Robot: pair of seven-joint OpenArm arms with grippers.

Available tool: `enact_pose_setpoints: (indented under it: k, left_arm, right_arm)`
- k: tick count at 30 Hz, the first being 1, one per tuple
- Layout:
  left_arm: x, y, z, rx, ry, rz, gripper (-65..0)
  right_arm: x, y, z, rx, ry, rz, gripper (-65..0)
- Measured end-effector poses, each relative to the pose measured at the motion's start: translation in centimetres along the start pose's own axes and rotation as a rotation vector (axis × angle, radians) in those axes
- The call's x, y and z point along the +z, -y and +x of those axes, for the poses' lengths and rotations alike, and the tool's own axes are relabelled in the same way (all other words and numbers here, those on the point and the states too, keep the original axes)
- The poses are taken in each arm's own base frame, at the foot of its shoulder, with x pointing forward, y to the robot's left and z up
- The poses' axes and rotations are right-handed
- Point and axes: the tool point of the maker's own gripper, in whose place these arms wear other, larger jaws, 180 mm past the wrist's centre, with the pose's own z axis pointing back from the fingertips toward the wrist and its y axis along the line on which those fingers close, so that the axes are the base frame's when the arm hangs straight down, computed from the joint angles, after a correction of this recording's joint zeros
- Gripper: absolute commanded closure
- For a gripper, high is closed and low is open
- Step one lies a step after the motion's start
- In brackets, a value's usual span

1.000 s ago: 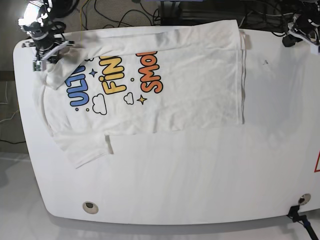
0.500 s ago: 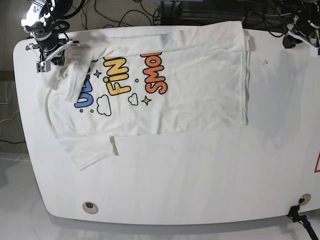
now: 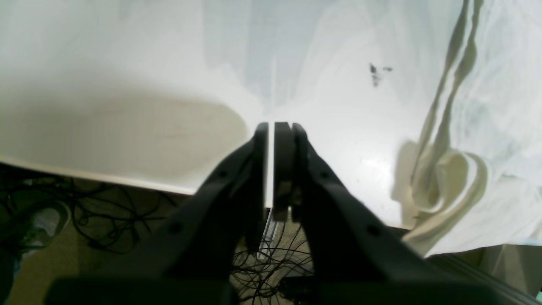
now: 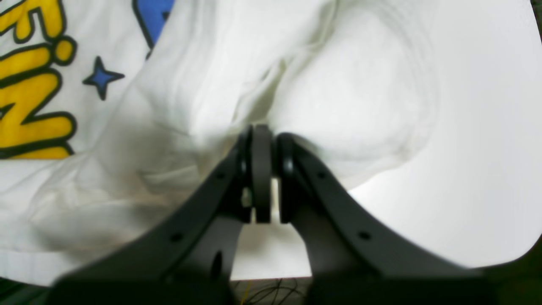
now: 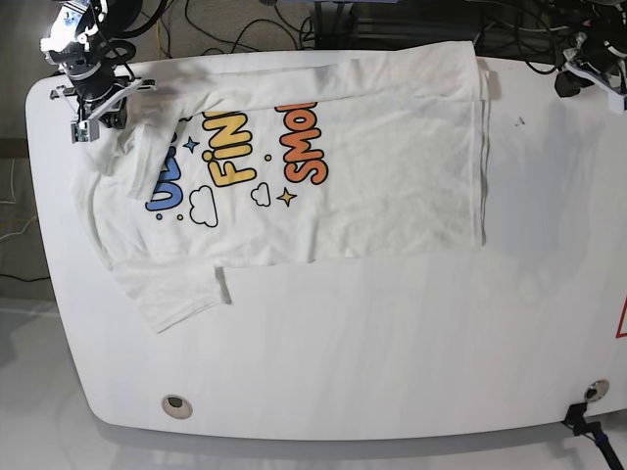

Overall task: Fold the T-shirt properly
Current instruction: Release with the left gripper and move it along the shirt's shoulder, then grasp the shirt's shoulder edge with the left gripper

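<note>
The T-shirt (image 5: 372, 147) is thin, soft cotton, so it looks light and limp: it will drape, wrinkle and slide a little on the smooth table (image 5: 392, 343), and a lifted part will sag unless the cloth is taken at two spread points. Hems, sleeve ends and shoulder seams look like the best holds, since the doubled fabric there gives closed jaws something to bite.

The shirt is large, white and short-sleeved, with a print in blue, yellow and orange letters plus small clouds and stars. It lies along the table's far edge, from the far left corner to about three quarters of the way across, one long side already turned over itself. One sleeve points toward the near left part of the table.

The right gripper (image 4: 262, 131) sits at the far left corner, its jaws clenched on a bunched fold of the shirt's white fabric beside the blue star. The left gripper (image 3: 275, 127) hangs over the far right corner, jaws pressed together with nothing between them, the shirt's rumpled edge some way off.
</note>
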Motion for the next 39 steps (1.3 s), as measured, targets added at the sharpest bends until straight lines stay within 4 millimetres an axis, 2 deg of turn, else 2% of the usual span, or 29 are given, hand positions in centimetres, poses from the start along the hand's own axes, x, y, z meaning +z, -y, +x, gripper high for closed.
enact_pose_setpoints:
  k: [2, 6, 7, 12, 18, 24, 27, 31, 36, 39]
  left_arm:
    - [-0.7, 0.9, 0.0, -0.023, -0.018, -0.023, -4.2]
    - [-1.7, 3.1, 0.3, -0.074, -0.029, -0.073, -21.3]
    - [-1.7, 3.7, 0.6, -0.105, -0.032, -0.078, -23.5]
    - [-1.8, 6.7, 2.3, -0.182, 0.014, -0.132, -24.2]
    - [-2.2, 7.1, 0.6, -0.188, -0.042, -0.143, -24.5]
    - [-1.7, 6.9, -1.6, -0.214, -0.111, -0.152, -24.6]
    - [-1.1, 7.0, -1.4, -0.255, -0.112, -0.141, -24.6]
    - [0.4, 8.7, -0.1, -0.340, -0.063, -0.147, -24.7]
    - [0.2, 9.5, -1.1, -0.319, -0.071, -0.167, -31.3]
    - [-0.5, 10.3, -1.8, -0.351, -0.105, -0.182, -31.7]
  right_arm:
    - [0.4, 1.1, 0.0, -0.016, 0.006, -0.032, -1.9]
    - [0.4, 1.1, 0.0, -0.018, 0.005, -0.034, -1.9]
    - [0.3, 1.1, 0.0, -0.018, 0.006, -0.034, -1.9]
    - [0.4, 1.2, -0.1, -0.017, 0.003, -0.035, -1.9]
    - [0.4, 1.2, 0.0, -0.016, 0.004, -0.036, -1.9]
    - [0.4, 1.1, -0.1, -0.018, 0.003, -0.035, -1.9]
    - [0.4, 1.1, -0.1, -0.017, 0.003, -0.034, -1.9]
    - [0.4, 1.1, 0.0, -0.017, 0.004, -0.033, -1.9]
    - [0.4, 1.1, -0.1, -0.017, 0.004, -0.033, -1.9]
    - [0.4, 1.1, -0.1, -0.018, 0.003, -0.033, -1.9]
